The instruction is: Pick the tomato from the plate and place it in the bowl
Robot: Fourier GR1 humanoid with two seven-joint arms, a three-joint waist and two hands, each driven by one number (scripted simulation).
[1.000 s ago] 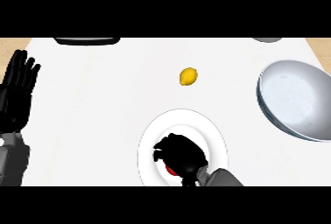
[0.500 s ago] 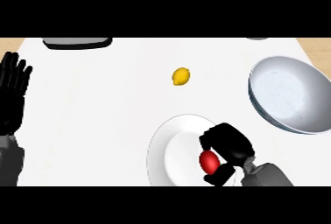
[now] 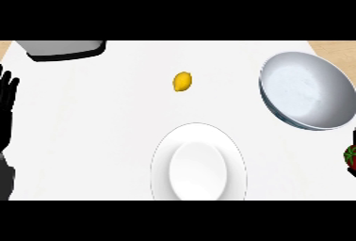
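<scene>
Starting at the left edge of the frame, the left hand (image 3: pixel 7 101) rests open, fingers spread and pointing up, touching nothing. At upper left a grey box (image 3: pixel 66 49) sits at the far edge of the white tabletop (image 3: pixel 90 141). Moving across, a lemon (image 3: pixel 182 81) lies alone above centre, and the white plate (image 3: pixel 161 162) sits below it, near the bottom. At upper right is the bowl (image 3: pixel 306 89), tilted toward us. And there's the tomato (image 3: pixel 351 155), at the right edge just below the bowl, well apart from the plate. Only a dark sliver of the right hand (image 3: pixel 353 172) shows under it; cannot tell its grip.
</scene>
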